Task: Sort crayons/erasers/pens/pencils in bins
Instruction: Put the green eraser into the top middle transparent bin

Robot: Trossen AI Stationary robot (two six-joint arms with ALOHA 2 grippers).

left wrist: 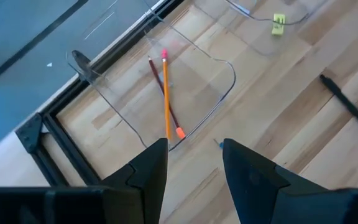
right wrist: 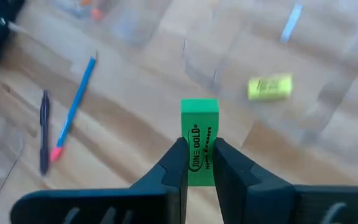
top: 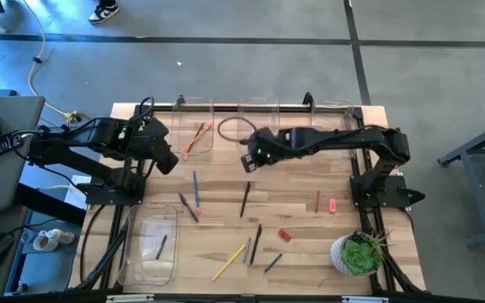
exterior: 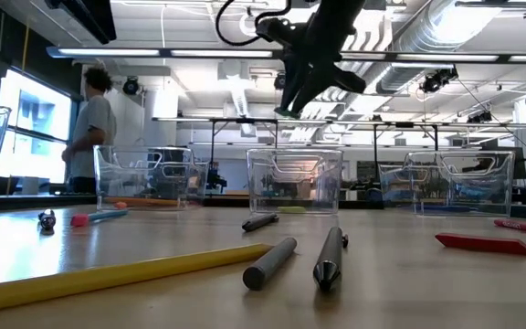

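The green eraser sits upright between the closed-in fingers of the right tool, gripped by its lower half with its printed face showing, held up in the air above the far middle of the bench. Just beyond it a yellow eraser lies inside one of the clear bins along the far edge. The left tool hangs over the far left part of the bench with its fingers apart and nothing between them, just this side of another clear bin that holds an orange pencil crossed over a dark red stick. A longer bin stands at the near left corner with one dark stick lying in it. Loose on the wood between the arms are a blue pencil with a pink end and a dark pen beside it, a black pen near the middle, a yellow pencil toward the near edge, and over on the right a red crayon with a pink eraser just beside it and a red block nearer the front. A potted plant stands at the near right corner. Past the bench, a person stands in the room.
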